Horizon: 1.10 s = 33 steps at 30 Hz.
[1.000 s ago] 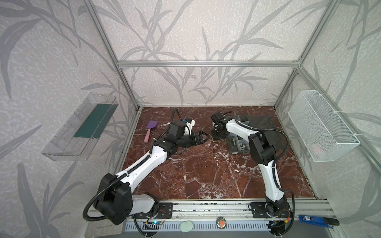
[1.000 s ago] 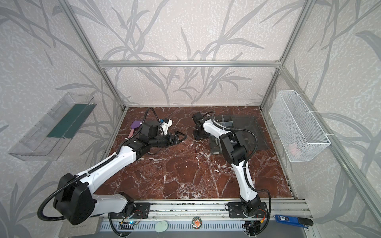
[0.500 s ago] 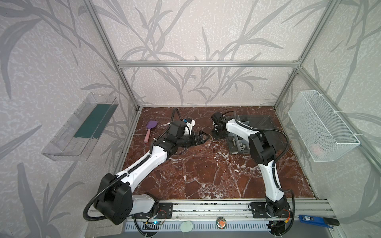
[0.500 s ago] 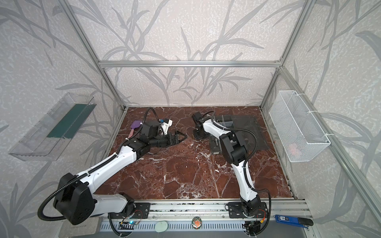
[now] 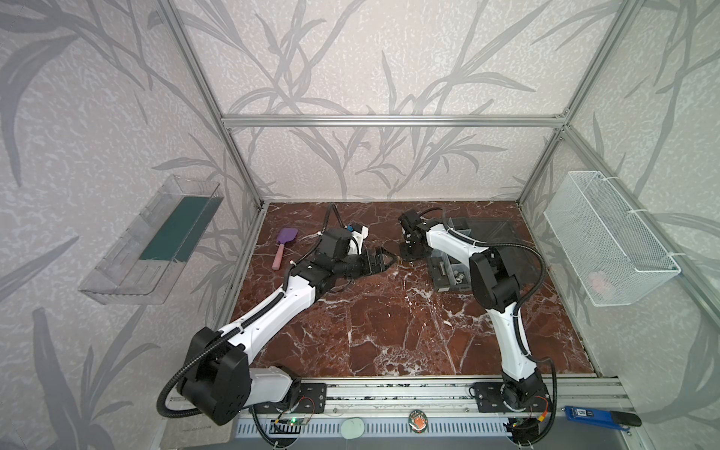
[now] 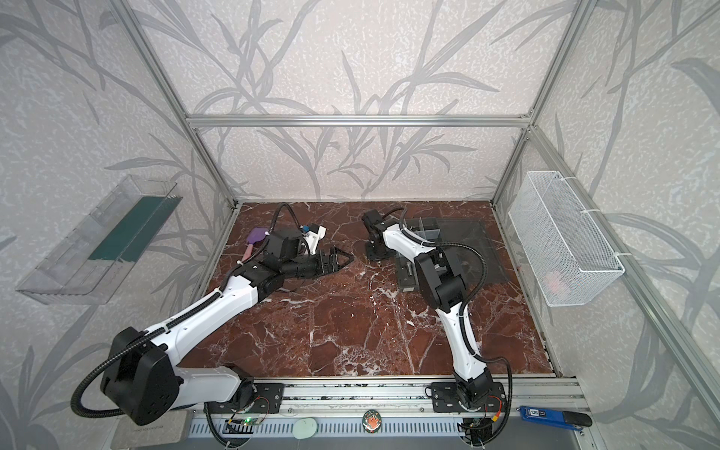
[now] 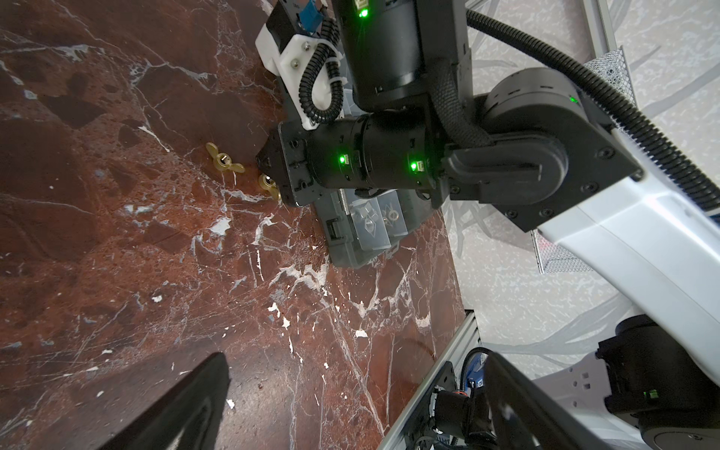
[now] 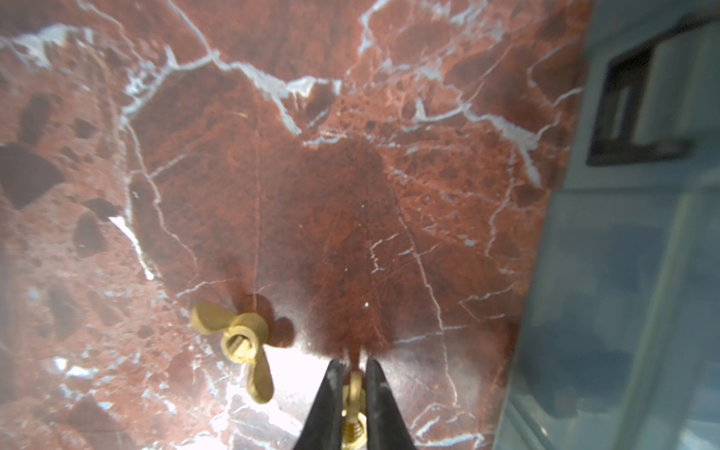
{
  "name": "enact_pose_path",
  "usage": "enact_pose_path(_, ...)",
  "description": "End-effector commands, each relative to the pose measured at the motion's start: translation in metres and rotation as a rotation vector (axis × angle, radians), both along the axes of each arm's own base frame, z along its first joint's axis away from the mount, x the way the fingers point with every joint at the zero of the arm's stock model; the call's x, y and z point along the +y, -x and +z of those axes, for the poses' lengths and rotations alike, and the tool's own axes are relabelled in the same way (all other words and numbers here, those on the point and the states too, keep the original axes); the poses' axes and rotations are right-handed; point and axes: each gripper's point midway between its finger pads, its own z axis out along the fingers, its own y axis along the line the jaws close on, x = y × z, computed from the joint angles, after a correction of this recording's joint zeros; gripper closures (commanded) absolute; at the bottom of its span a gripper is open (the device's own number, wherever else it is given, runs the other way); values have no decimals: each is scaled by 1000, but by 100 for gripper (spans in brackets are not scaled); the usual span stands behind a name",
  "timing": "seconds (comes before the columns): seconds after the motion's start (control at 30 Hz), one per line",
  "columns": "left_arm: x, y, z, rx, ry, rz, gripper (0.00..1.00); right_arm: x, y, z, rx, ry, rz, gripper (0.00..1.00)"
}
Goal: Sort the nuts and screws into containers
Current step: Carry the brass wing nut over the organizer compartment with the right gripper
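Your right claw [image 8: 353, 376] is squeezed tight on a gold nut [image 8: 352, 424], down on the red surface [image 8: 272, 175]. The other nut [image 8: 241, 343] lies just beside it. Your left claw [image 5: 387, 262] hangs near with its fingers apart, and the grey box [image 5: 437, 269] sits close by.

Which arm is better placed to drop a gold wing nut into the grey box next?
Right. The right gripper pinches a gold wing nut between its fingertips, and the organizer box lies just beside that arm. The left gripper is open, empty and farther from the box.
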Motion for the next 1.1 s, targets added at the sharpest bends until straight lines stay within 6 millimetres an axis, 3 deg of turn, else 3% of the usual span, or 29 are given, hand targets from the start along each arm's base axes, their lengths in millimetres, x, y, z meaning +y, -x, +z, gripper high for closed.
enact_pose_path(0.0, 3, 4, 5, -11, 11, 3, 1, -5, -2, -3, 14, 30, -10, 89)
enact_pose_path(0.17, 4, 5, 5, -13, 12, 5, 1, -4, -3, 4, 2, 23, -15, 100)
enact_pose_path(0.37, -1, 6, 16, -44, 7, -13, 1, -14, 0, 59, -65, -14, -30, 100)
enact_pose_path(0.53, -21, 9, 23, -68, 1, -66, 1, -57, 11, 109, -142, -8, -97, 100)
enact_pose_path(0.67, -41, 13, 23, -80, -8, -111, 1, -116, 24, 130, -168, 22, -205, 100)
enact_pose_path(0.8, -54, 14, 21, -77, -5, -138, 1, -177, 43, 124, -145, 40, -332, 100)
enact_pose_path(0.9, -59, 15, 21, -75, -4, -150, 1, -207, 55, 114, -131, 58, -392, 100)
enact_pose_path(1.07, -61, 14, 19, -71, -7, -153, 1, -223, 69, 91, -80, 106, -416, 100)
